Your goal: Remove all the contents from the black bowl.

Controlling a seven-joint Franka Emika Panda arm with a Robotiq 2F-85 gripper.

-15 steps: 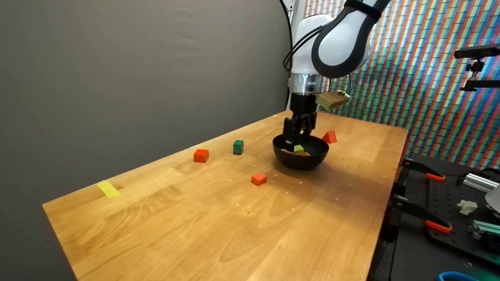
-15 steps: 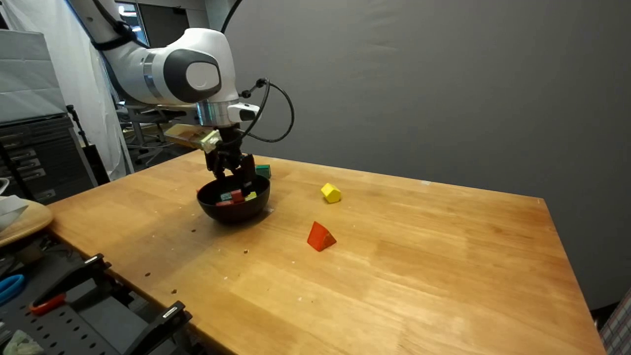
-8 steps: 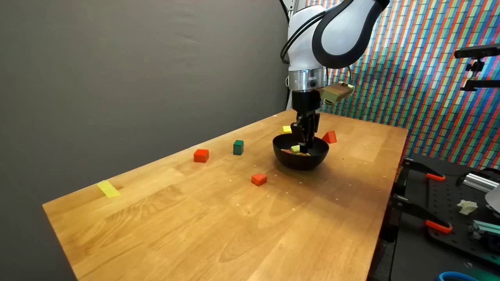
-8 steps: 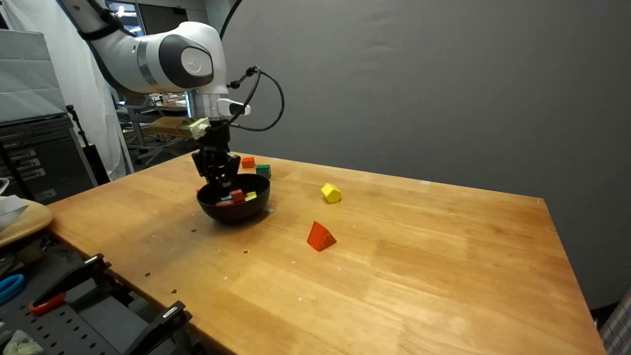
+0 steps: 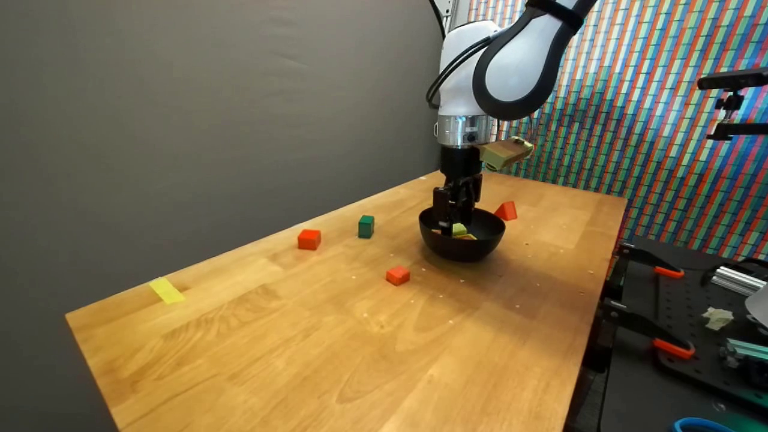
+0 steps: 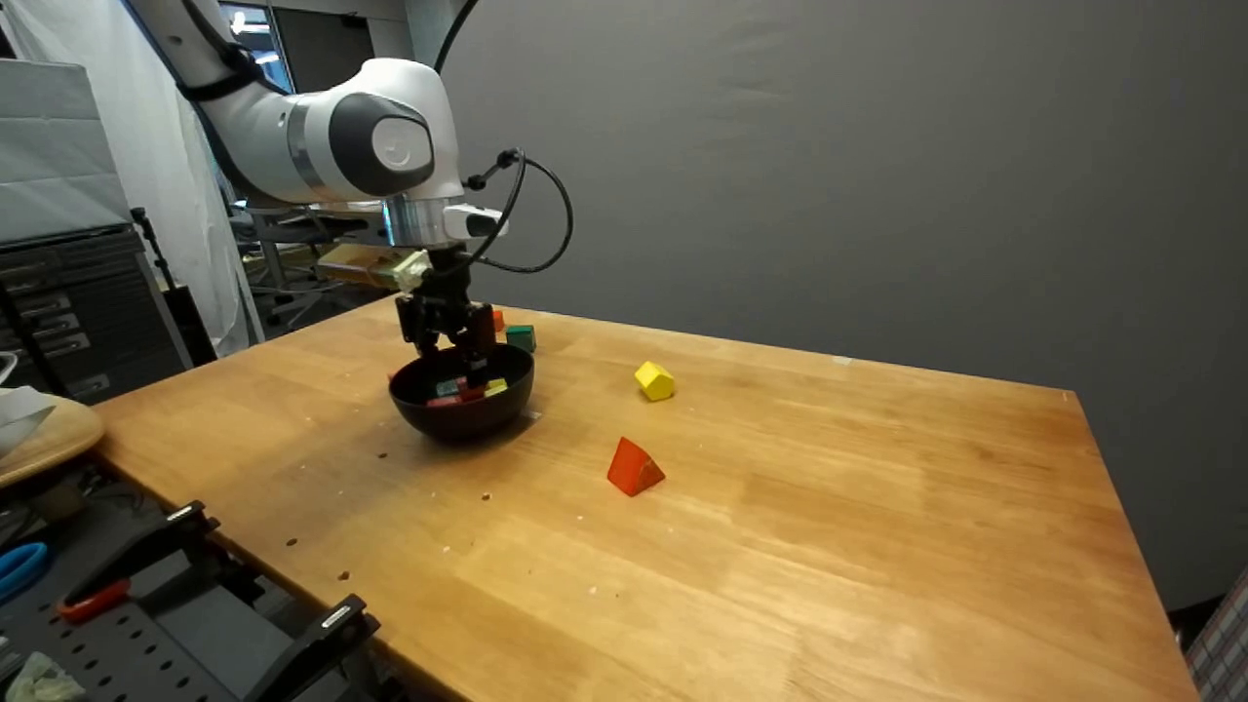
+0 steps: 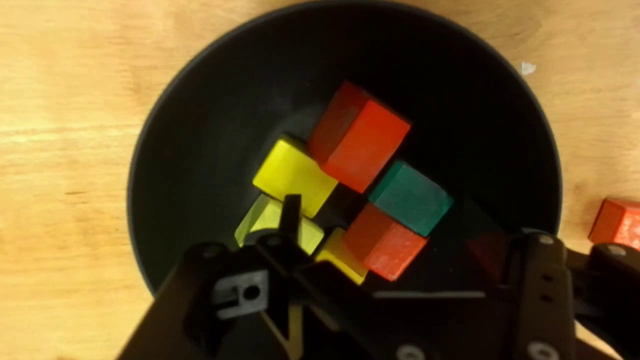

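Several contents blocks lie in the black bowl [image 7: 190,125]: red [image 7: 362,145], green [image 7: 412,200], yellow [image 7: 292,172], pale yellow [image 7: 312,235], a shaded yellow [image 7: 352,265] and a smaller red [image 7: 395,250]. My gripper [image 7: 400,237] is open, one finger in front of the pale yellow block and the other near the bowl's far side, with the smaller red block between but apart from both. By the right finger is a dim dark-red patch; I cannot tell whether it is a block. Both exterior views show the fingers reaching down inside the bowl [image 5: 459,249], partly hiding its blocks.
In an exterior view a red block [image 5: 309,239], a green block [image 5: 366,227], another red block [image 5: 398,276] and a strip of yellow tape [image 5: 167,290] are on the table. A yellow block [image 6: 654,381] and a red wedge [image 6: 634,470] also lie there. Clamps [image 6: 322,648] are at the table's side.
My gripper shifted across the bowl and rose slightly half a second ago, its jaws looking narrower. Now it has come back and down, jaws wider again. The blocks on the table have not moved.
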